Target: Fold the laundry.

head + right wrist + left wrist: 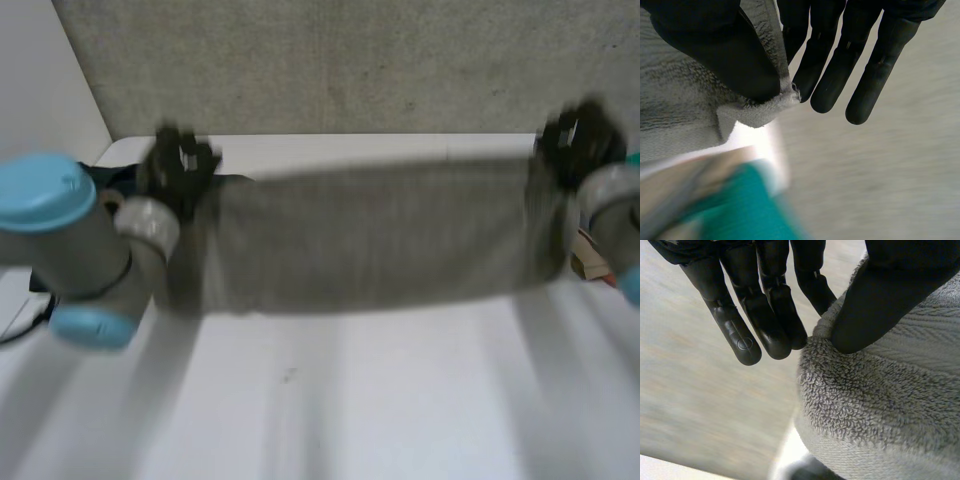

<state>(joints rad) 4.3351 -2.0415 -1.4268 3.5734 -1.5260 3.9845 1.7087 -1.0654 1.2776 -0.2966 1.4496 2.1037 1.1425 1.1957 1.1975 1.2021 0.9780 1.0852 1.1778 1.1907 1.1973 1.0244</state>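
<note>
While the towel (380,235) hangs stretched above the table's (350,400) far edge, the left hand (182,165) pinches one top corner between thumb and fingers and the right hand (578,140) the other; thick, soft terry, probably floppy, best held by corners

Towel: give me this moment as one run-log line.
towel: grey, stretched wide between both hands over table | left robot hand: pinching a corner | right robot hand: pinching corner at other end

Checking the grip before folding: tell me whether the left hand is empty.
No, the left hand pinches a corner of the grey towel between thumb and fingers.
</note>
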